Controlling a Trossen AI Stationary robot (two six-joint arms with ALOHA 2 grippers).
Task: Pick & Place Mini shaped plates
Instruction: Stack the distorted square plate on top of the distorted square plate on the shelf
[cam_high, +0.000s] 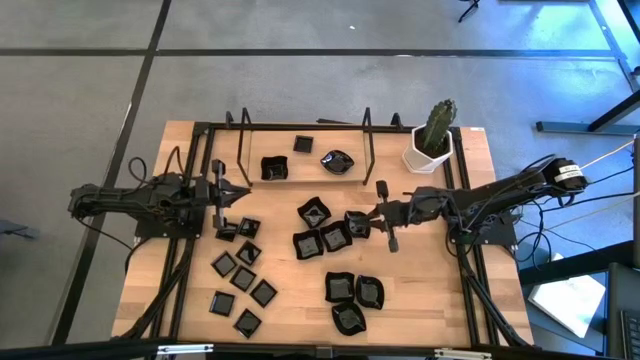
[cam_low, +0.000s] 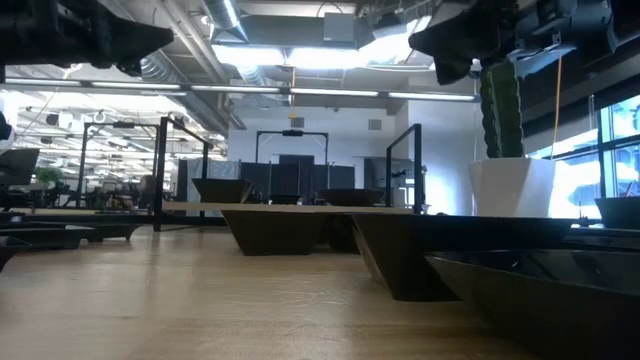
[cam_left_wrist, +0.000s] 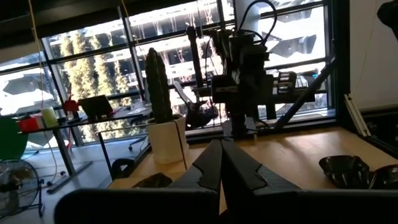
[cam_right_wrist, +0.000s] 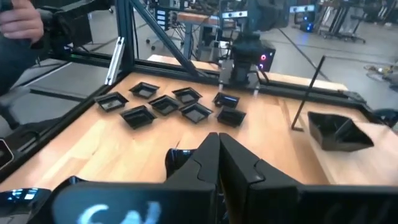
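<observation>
Pale wooden table (cam_high: 400, 300) framed by black metal rails, strewn with small glossy black mini shaped plates (cam_high: 335, 237). Loose cluster of little flat squares (cam_high: 243, 279) toward the left arm's side; larger raised-rim squares (cam_high: 313, 212) bunched near the middle; three rounded wavy-edged dishes (cam_high: 352, 290) close to the near edge. Three more plates on the light wooden tray (cam_high: 310, 176) at the far side, between two black wire stands: one raised-rim square (cam_high: 273, 168), one small flat square (cam_high: 303, 144), one wavy dish (cam_high: 337, 161).

Left gripper (cam_high: 242, 191) held above the table just beside the tray's left end, jaws clenched together and grasping nothing, fingertips meeting in a point in the left wrist view (cam_left_wrist: 219, 163). Right gripper (cam_high: 368, 215) stretched toward the table's middle, hovering by the raised-rim cluster, jaws likewise pressed tight and empty; possibly just over one plate's edge, hard to judge from above.

White angular pot with a green cactus (cam_high: 432, 140) at the far right corner, well apart from both grippers. In the low view, dark plate rims (cam_low: 420, 250) close to the lens.
</observation>
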